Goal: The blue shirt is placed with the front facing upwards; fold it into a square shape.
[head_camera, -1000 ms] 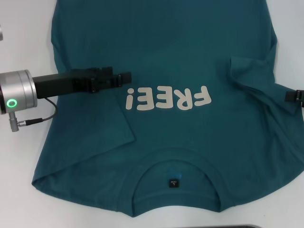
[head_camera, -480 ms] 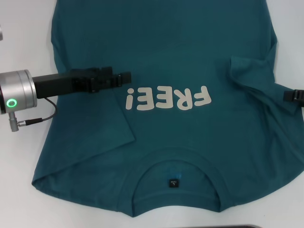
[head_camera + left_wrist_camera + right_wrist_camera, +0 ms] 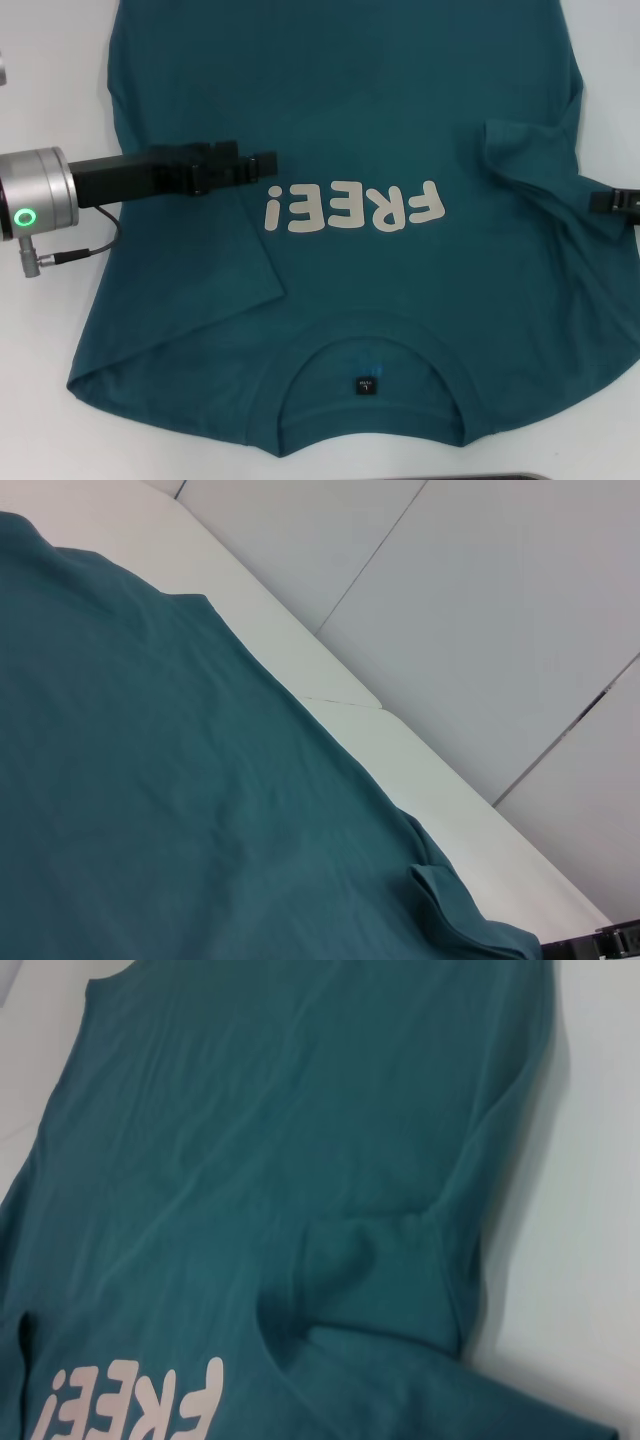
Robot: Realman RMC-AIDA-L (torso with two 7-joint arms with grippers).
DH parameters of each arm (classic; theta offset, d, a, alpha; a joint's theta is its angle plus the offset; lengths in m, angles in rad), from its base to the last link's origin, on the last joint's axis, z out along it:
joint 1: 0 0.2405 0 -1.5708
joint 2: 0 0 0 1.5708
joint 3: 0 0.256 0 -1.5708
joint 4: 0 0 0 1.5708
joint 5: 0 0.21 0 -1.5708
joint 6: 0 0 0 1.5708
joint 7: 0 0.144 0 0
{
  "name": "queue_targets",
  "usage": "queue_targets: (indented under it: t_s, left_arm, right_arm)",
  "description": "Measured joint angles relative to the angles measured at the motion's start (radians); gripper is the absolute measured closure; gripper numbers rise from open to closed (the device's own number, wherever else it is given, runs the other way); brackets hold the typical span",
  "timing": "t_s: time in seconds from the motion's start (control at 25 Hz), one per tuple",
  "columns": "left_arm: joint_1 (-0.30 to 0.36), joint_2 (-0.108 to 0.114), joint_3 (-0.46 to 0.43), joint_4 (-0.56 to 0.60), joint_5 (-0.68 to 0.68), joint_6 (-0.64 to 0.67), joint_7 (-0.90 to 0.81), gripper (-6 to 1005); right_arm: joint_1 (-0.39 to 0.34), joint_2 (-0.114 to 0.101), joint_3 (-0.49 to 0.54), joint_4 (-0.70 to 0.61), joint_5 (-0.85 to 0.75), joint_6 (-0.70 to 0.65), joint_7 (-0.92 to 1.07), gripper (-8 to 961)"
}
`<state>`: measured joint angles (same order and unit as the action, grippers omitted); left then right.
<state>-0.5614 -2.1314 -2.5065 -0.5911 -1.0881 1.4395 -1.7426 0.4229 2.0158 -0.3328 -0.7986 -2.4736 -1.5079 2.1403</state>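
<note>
Your blue shirt (image 3: 380,110) lies flat on the white tabletop (image 3: 45,340), front side up, with the collar closest to the robot and the pale "FREE!" letters (image 3: 352,208) across the middle. It takes up most of the tabletop.

The folding has only begun. Both short sleeves are turned in over the body. The left sleeve (image 3: 215,265) lies flat as a neat flap. The right sleeve (image 3: 525,150) is turned in too, but it looks bunched and wrinkled. The long body of the shirt is not folded up at all, so there is no square yet. I think most of the work is still left: you have to bring the sides in and then fold the bottom up toward the collar.

Your left tool (image 3: 262,165) reaches in from the left side, stretched out low and flat over the shirt, with its tip just beside the "!" mark. It looks pinched nearly together, and I cannot see any cloth in it, so I cannot tell for sure.

Your right tool (image 3: 612,200) only peeks in at the right edge, over the shirt near the bunched sleeve. So little of it shows that I cannot tell if it is open or holding anything.
</note>
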Motion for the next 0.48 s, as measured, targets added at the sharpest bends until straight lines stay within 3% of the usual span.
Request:
queue_targets:
  t_s: [0.48]
  left_arm:
    - [0.002,-0.001,0.000,0.001,0.000,0.002,0.000,115]
  right_arm:
    - [0.008,0.006,0.002,-0.003,0.005,-0.021,-0.003,30]
